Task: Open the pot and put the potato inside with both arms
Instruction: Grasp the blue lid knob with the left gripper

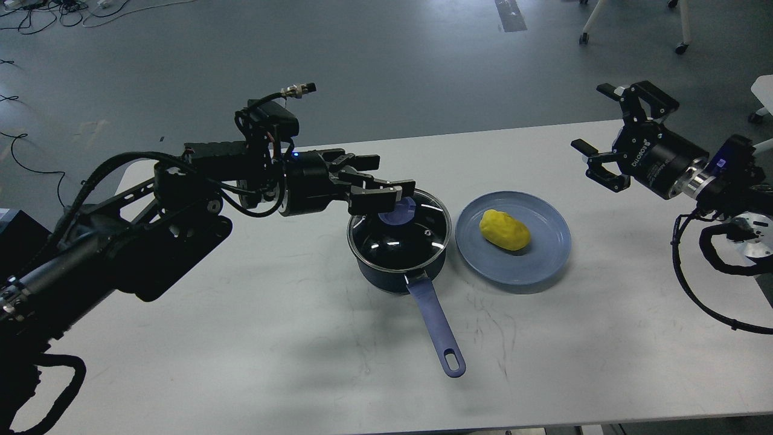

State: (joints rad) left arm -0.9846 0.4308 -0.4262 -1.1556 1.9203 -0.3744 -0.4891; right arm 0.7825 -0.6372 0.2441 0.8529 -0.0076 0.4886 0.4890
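A dark blue pot [395, 266] with a long blue handle [436, 326] stands mid-table, covered by a glass lid [416, 232] with a blue knob [397, 211]. My left gripper [389, 176] is open and hovers at the lid's back left, its fingers reaching over the knob and partly hiding it. A yellow potato [505, 229] lies on a blue plate [546, 254] right of the pot. My right gripper [595, 127] is open and empty, raised over the table's back right, well apart from the plate.
The white table [302, 338] ends at its far edge just behind both grippers. Cables [36, 163] lie on the grey floor at the left. Chair legs on castors [681, 48] stand at the back right.
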